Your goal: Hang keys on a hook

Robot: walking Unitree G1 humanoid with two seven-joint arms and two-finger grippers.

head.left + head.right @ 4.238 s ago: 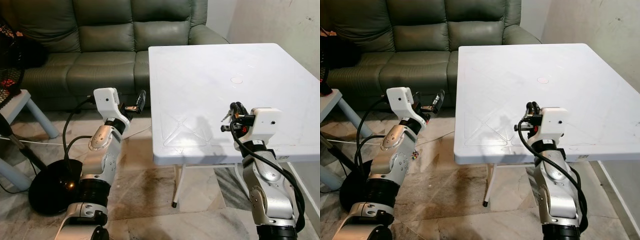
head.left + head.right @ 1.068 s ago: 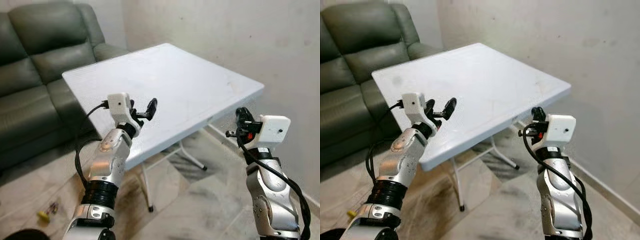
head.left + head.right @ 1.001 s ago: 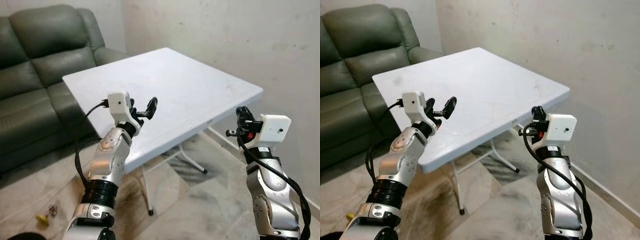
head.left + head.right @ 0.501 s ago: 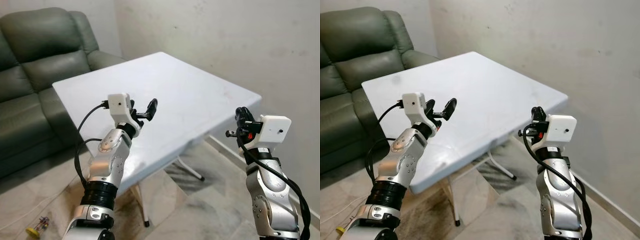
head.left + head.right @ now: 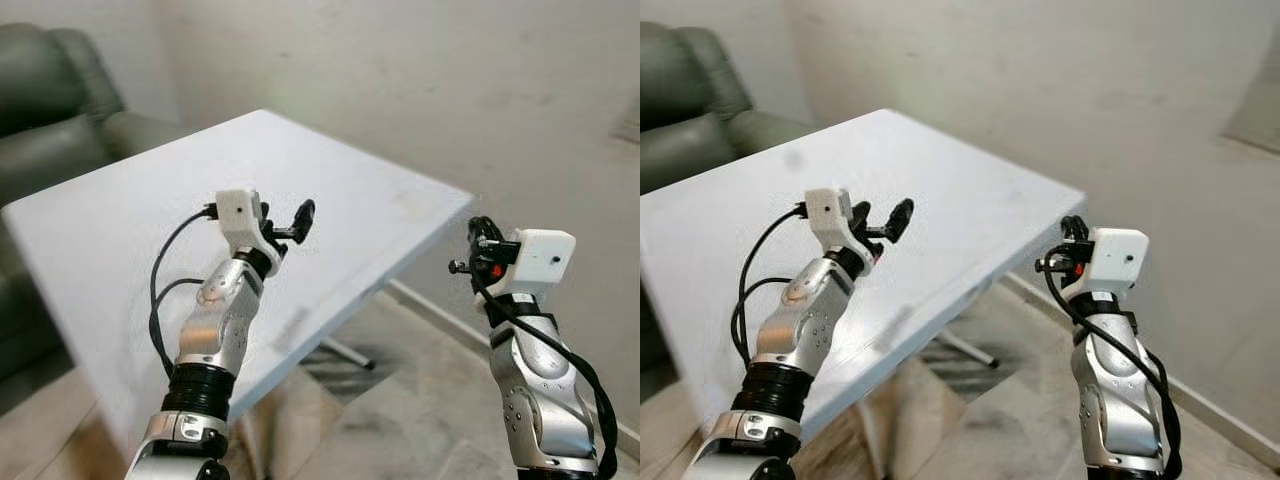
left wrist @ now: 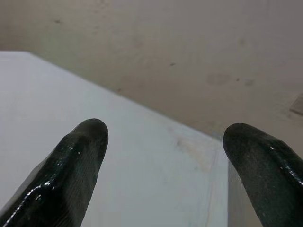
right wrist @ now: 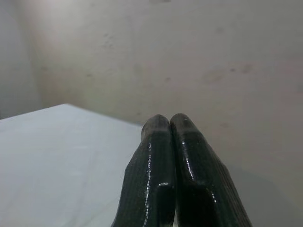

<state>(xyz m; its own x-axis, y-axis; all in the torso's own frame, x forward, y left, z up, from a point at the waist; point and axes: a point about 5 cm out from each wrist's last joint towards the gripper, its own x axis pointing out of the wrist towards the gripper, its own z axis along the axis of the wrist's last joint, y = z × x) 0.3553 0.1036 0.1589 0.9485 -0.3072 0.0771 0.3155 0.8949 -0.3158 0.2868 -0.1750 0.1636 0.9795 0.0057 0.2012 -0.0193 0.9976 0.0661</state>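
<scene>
Two things have changed in the last second, and both come from my own turning: the green sofa (image 5: 40,110) has slid off to the far left edge of my head view, and the bare pale wall (image 5: 420,80) now takes up most of what lies ahead. The white counter (image 5: 120,230) has swung across with it, so its far corner now points toward that wall. My arms have kept their pose through the turn. My left gripper (image 5: 288,218) is raised above the counter with its fingers (image 6: 80,156) spread wide and nothing between them. My right gripper (image 5: 480,235) is held up beyond the counter's corner, near the wall, its fingers (image 7: 156,161) pressed tightly together. I cannot make out the keys anywhere; if I am carrying them, they are hidden in that closed right pinch. I also see no hook on the stretch of wall now facing me. I take this to be the carrying stage, with the hanging not yet begun, and I will likely need to turn or walk further before a hook appears.
</scene>
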